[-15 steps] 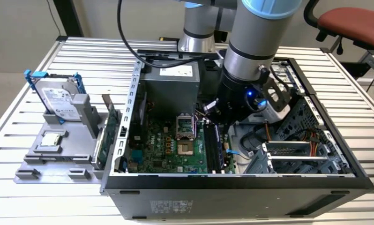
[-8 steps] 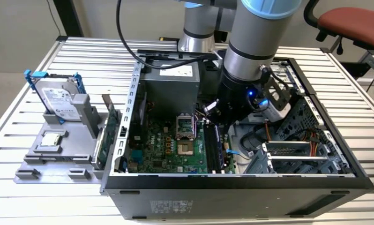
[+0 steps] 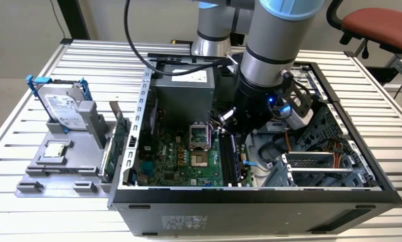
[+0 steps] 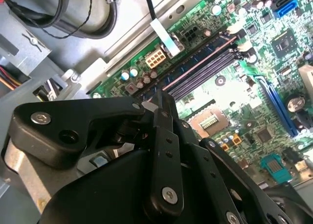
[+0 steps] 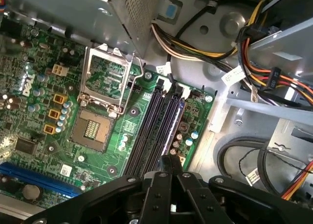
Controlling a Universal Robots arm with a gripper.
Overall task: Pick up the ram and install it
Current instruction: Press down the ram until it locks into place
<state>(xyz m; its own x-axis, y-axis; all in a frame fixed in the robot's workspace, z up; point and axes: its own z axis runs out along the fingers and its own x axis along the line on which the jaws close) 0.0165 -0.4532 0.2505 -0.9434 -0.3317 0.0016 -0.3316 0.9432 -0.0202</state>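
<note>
Grey slatted metal makes up the surface [image 3: 26,212]. At nine o'clock from the open computer case [image 3: 255,212], a grey plastic holder [image 3: 53,174] carries a hard drive [image 3: 61,108] and an upright green card [image 3: 112,151].

Inside the case lies the green motherboard [image 3: 177,161], with the bare processor socket [image 5: 105,82] toward its middle. At three o'clock from the socket, the ram [image 3: 229,156] stands on edge in the outermost memory slot [image 5: 172,121].

The claw [image 5: 169,158] is clenched, its tips drawn together at the ram's top edge. I cannot tell whether they pinch it.

Bundled cables [image 5: 195,43] crowd the space just beyond. A red chair [image 3: 382,22] sits at two o'clock.
</note>
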